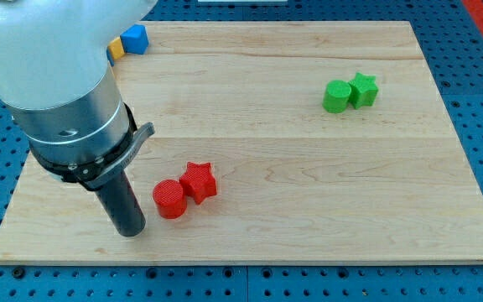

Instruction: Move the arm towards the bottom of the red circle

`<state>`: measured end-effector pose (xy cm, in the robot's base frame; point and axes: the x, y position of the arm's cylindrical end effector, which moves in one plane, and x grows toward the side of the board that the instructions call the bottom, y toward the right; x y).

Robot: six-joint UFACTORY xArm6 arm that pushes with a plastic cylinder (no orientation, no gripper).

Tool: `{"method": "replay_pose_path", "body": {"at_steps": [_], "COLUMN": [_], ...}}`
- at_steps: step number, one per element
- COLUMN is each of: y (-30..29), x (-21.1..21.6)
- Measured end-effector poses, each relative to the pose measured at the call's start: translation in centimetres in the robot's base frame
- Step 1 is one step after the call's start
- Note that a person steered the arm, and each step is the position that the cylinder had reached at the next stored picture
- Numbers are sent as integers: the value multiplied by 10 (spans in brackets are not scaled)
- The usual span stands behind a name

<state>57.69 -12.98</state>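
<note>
The red circle (pixel 170 199) lies on the wooden board (pixel 309 193) at the lower left, touching a red star (pixel 199 180) at its upper right. My tip (pixel 131 231) rests on the board just left of the red circle and slightly below it, a small gap apart. The arm's large body covers the view's upper left.
A green circle (pixel 336 96) and a green star (pixel 363 89) sit together at the upper right. A blue block (pixel 134 39) and a yellow block (pixel 116 49), partly hidden by the arm, are at the top left. The board's bottom edge is close below my tip.
</note>
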Motion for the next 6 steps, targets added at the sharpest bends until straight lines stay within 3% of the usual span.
{"method": "replay_pose_path", "body": {"at_steps": [2,3,5,6], "y": [66,66,92,133], "x": [-39,-74,-75,-92]}}
